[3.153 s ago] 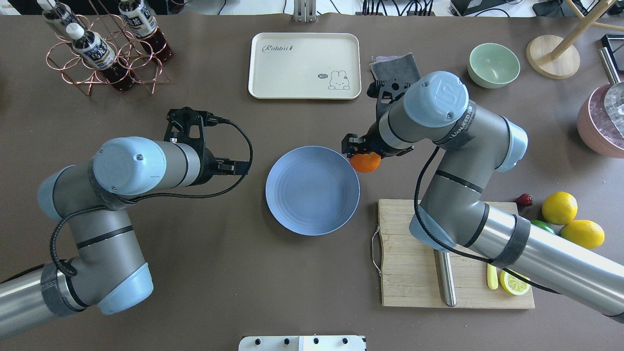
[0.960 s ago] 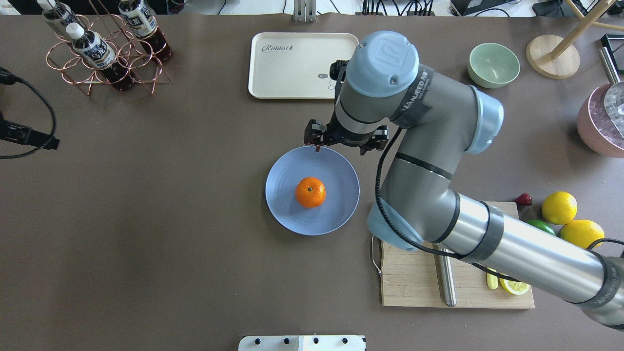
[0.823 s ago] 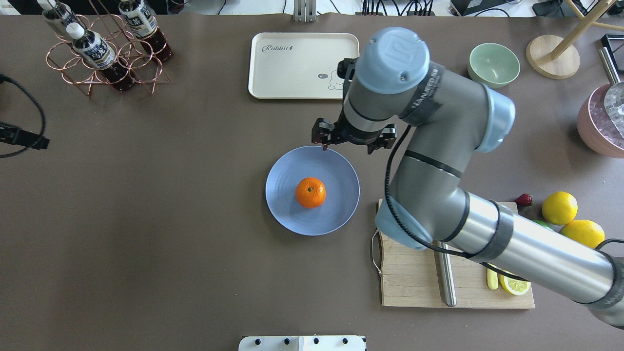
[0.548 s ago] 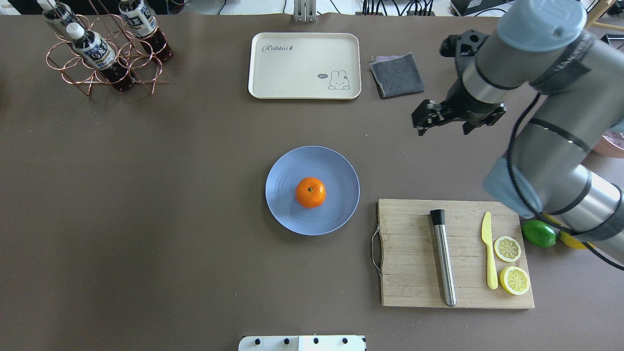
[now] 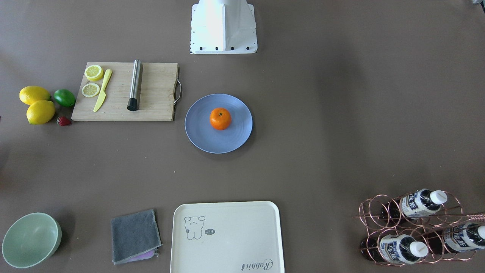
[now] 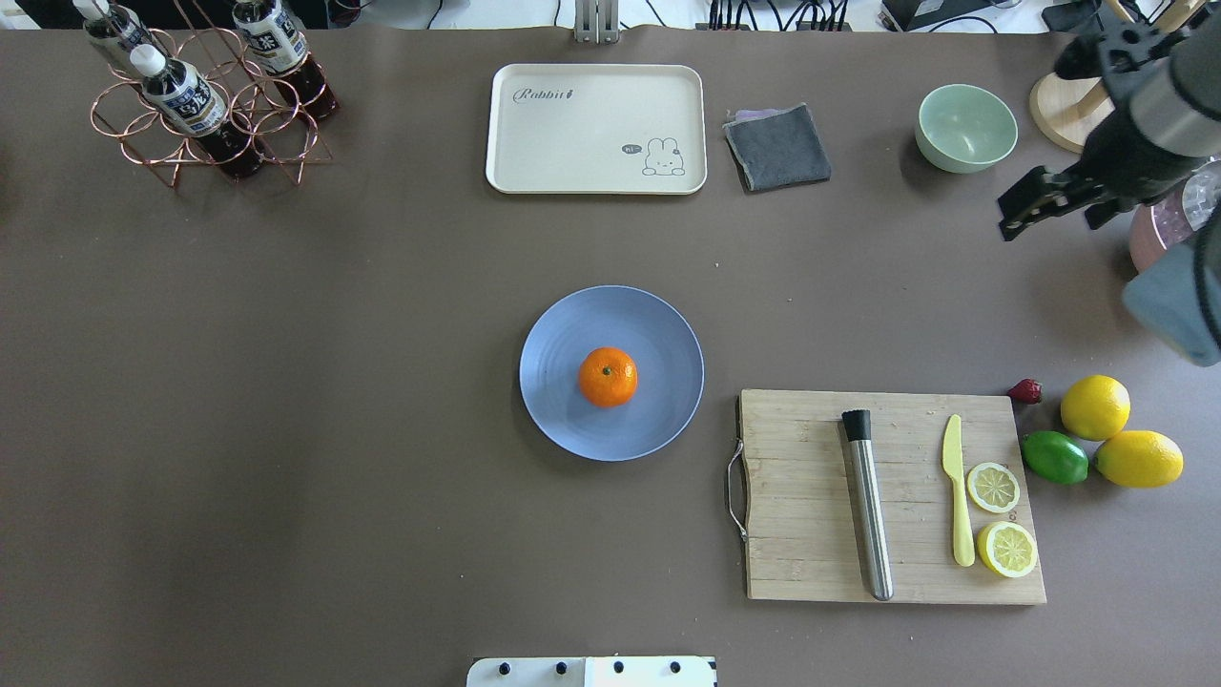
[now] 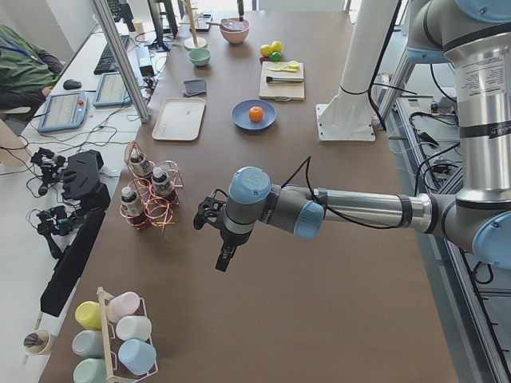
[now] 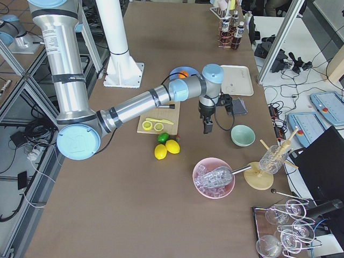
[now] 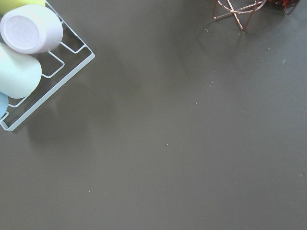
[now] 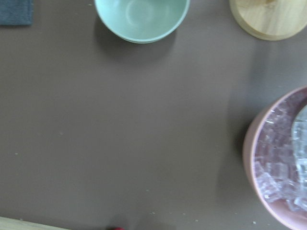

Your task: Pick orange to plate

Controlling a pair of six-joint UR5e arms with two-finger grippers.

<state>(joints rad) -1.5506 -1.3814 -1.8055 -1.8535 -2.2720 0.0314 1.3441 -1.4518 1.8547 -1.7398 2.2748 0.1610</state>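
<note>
The orange (image 6: 608, 376) sits alone near the middle of the light blue plate (image 6: 658, 329), stem dot up; the front-facing view shows the same orange (image 5: 220, 118) on the plate (image 5: 200, 131). My right gripper (image 6: 1059, 205) hangs far off at the table's right edge, beside the pale green bowl, its jaws spread with nothing between them. The left gripper (image 7: 224, 259) shows only in the exterior left view, high over bare table near the bottle rack. I cannot tell whether that gripper is open or shut.
A cream tray (image 6: 595, 128), grey cloth (image 6: 777, 146) and green bowl (image 6: 965, 127) line the far side. The cutting board (image 6: 811, 515) holds a muddler, knife and lemon slices. Lemons (image 6: 1094, 406), a lime (image 6: 1054, 457), a pink ice bowl (image 10: 276, 158) and a bottle rack (image 6: 205, 105) stand at the ends.
The right gripper carried the orange to the plate, let it go, then swung away to the table's right edge. The left arm has left the overhead view.
</note>
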